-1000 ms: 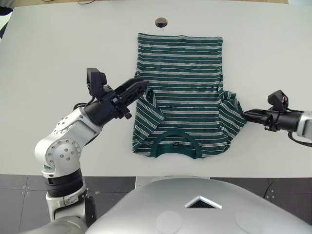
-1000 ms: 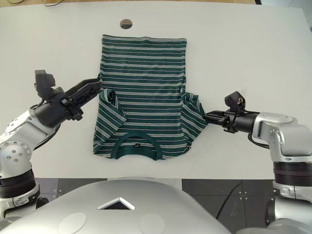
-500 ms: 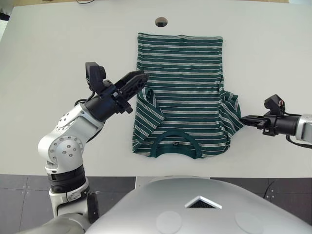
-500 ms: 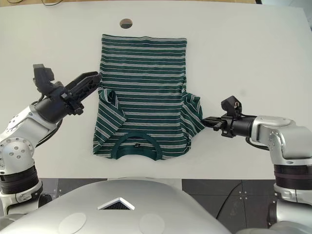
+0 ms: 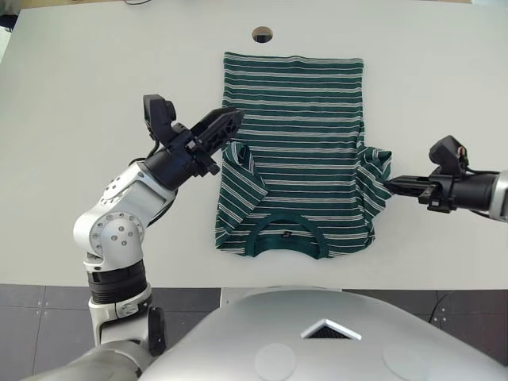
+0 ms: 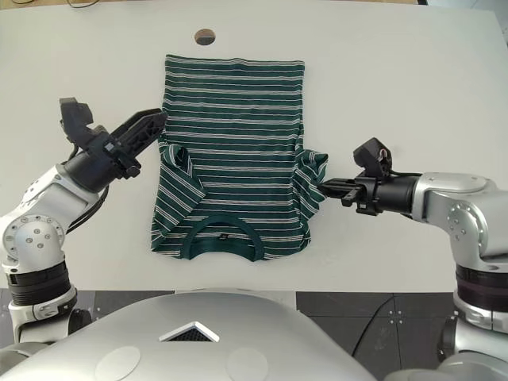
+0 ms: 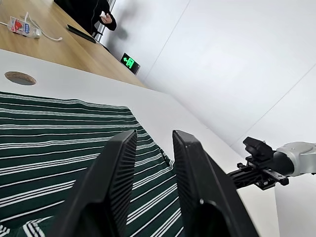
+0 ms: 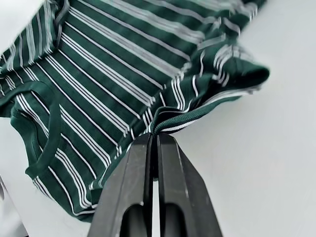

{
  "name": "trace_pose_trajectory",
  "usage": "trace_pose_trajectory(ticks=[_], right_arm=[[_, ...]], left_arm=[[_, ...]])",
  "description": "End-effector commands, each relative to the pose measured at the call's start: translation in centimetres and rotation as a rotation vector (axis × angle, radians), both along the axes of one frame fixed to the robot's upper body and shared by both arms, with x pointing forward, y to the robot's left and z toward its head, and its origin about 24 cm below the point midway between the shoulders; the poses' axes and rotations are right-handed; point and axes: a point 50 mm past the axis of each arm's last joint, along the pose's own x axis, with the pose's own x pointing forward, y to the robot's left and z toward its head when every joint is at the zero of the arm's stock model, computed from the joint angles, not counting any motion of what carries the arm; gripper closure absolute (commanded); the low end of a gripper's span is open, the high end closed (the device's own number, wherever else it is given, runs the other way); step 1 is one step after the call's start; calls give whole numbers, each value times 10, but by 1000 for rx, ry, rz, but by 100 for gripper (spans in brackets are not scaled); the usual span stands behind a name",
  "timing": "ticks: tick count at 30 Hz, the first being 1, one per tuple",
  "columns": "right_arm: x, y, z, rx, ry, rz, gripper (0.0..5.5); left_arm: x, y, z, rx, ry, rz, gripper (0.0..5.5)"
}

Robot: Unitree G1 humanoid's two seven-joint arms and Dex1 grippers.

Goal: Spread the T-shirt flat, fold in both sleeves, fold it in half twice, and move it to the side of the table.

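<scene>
T-shirt (image 5: 294, 151), dark green with thin white stripes, lies face up in the middle of the white worktop (image 5: 95, 79), with its collar (image 5: 286, 232) toward the bottom of the frame and its straight hem toward the top. The body is mostly flat. The sleeve on the left side of the frame (image 5: 240, 157) is turned in over the chest, and the sleeve on the right side (image 5: 375, 168) is bunched in a rumpled fold at the shirt's edge. A small round hole (image 5: 262, 35) in the worktop sits just above the shirt's upper left corner. The left hand (image 5: 228, 127) hangs over the shirt's left edge, just above the turned-in sleeve. Its two ribbed fingers (image 7: 118, 168) are released, with a clear gap and nothing between them. The right hand (image 8: 155, 134) comes in low from the right of the frame. Its fingers are clenched together, and their tips pinch the striped cuff of the bunched sleeve. Its arm stretches out across bare worktop.
</scene>
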Motion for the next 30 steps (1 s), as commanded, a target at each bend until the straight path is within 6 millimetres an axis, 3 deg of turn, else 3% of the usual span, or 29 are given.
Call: trace_pose_trajectory(ticks=[1,5,16,23,28,29,30], right_arm=[[5,5,14,-7,-49,27,537],[7,23,16,35,-64,82,537],[13,62,-10,109,-33,137,537],[15,66,-14,119,-61,117,413],[11,68,-9,166,-62,139,413],[9,63,-4,186,-90,165,413],[6,53,3,183,-188,242,413]], left_arm=[[6,-2,1,2,-10,10,414],[8,-2,0,-3,-7,11,414],[7,2,-3,-9,4,19,414],[7,6,-5,-11,13,20,414],[6,8,-4,-7,6,25,414],[4,12,-5,63,-43,38,414],[0,20,-10,244,-150,53,414]])
